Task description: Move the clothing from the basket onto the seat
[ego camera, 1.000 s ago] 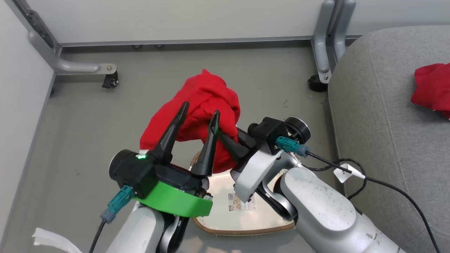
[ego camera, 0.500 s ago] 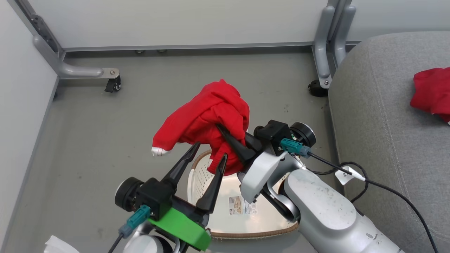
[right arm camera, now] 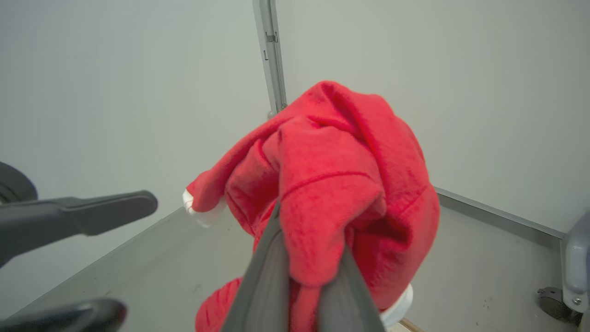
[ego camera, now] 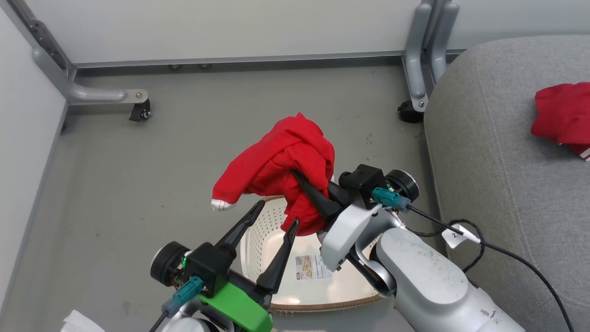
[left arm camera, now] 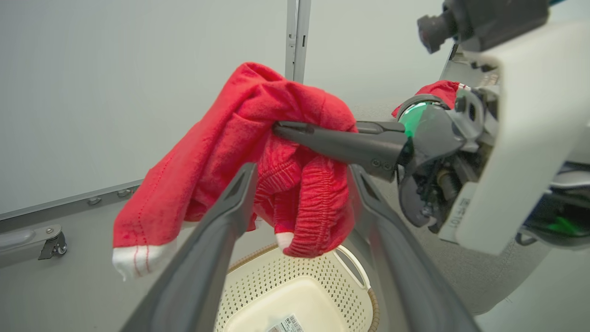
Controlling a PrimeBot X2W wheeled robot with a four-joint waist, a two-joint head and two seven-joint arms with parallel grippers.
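Observation:
One red garment [ego camera: 281,161] with a white cuff hangs bunched above the cream basket [ego camera: 322,305], and my right gripper [ego camera: 298,177] is shut on its folds. The right wrist view shows the cloth [right arm camera: 341,175] pinched between that gripper's fingers [right arm camera: 272,263]. My left gripper [ego camera: 277,215] stands open just below and left of the garment, over the basket's near-left rim, touching nothing. In the left wrist view the garment [left arm camera: 221,138] hangs beyond those open fingers [left arm camera: 230,212] over the basket [left arm camera: 295,286], which holds no clothing. A second red garment [ego camera: 560,115] lies on the grey seat [ego camera: 488,184].
The basket stands on a grey floor [ego camera: 138,184] beside the seat's left edge. Grey frame legs with castors [ego camera: 138,110] [ego camera: 408,113] stand at the back by the white wall. A black cable with a white tag [ego camera: 456,233] trails from my right wrist. A white scrap [ego camera: 80,323] lies lower left.
The left gripper has dropped back toward the basket's near rim. The right gripper has carried the garment a little to the right.

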